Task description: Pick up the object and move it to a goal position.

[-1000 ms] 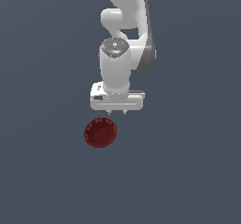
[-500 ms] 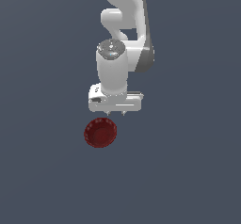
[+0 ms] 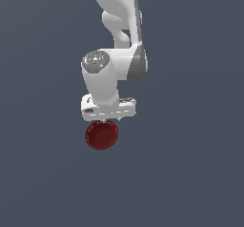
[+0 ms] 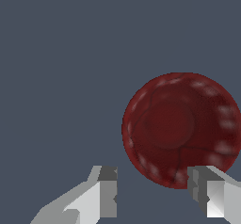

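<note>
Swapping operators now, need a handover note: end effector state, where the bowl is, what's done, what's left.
End effector: open, empty, fingers apart and hanging above the surface.
Dark red bowl: upright on the grey surface, untouched; in the wrist view it sits off-centre, one finger overlapping its rim.
Done: approach only, no grasp.
Left: centre over the rim, descend, close, lift, carry to the goal. No goal marker is visible in either view.
</note>
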Tool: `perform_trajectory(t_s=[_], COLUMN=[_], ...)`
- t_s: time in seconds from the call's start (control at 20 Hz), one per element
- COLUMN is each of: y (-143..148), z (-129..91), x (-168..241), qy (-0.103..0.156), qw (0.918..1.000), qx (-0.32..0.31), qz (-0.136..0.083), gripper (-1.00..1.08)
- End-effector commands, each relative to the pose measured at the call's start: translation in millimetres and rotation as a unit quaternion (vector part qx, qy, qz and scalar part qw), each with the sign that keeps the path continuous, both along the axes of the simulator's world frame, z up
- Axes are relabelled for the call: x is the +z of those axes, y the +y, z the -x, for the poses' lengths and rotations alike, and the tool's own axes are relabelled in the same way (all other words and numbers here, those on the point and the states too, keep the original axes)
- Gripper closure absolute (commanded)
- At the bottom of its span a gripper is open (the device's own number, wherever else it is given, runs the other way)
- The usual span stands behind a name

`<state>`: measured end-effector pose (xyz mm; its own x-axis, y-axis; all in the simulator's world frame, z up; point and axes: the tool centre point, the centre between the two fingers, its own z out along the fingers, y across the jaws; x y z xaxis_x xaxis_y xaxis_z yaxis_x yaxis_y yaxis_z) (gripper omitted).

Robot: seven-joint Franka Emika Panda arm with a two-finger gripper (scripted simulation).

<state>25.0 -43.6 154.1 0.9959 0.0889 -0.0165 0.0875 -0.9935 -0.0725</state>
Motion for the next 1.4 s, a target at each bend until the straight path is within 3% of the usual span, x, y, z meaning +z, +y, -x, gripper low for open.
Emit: perform_trajectory(t_s=[0.0, 0.6, 1.0, 1.35], y=[-10, -61, -97, -121], z=[-5, -27, -37, -42], x=[-7, -41, -62, -74], qy=[0.002, -0.006, -0.032, -0.056], qw=[0.9998, 0.9928, 0.982, 0.9726], qx=[0.012, 0.076, 0.115, 0.136], qz=[-0.013, -0.092, -0.147, -0.18], gripper=[-0.2, -0.2, -0.2, -0.2])
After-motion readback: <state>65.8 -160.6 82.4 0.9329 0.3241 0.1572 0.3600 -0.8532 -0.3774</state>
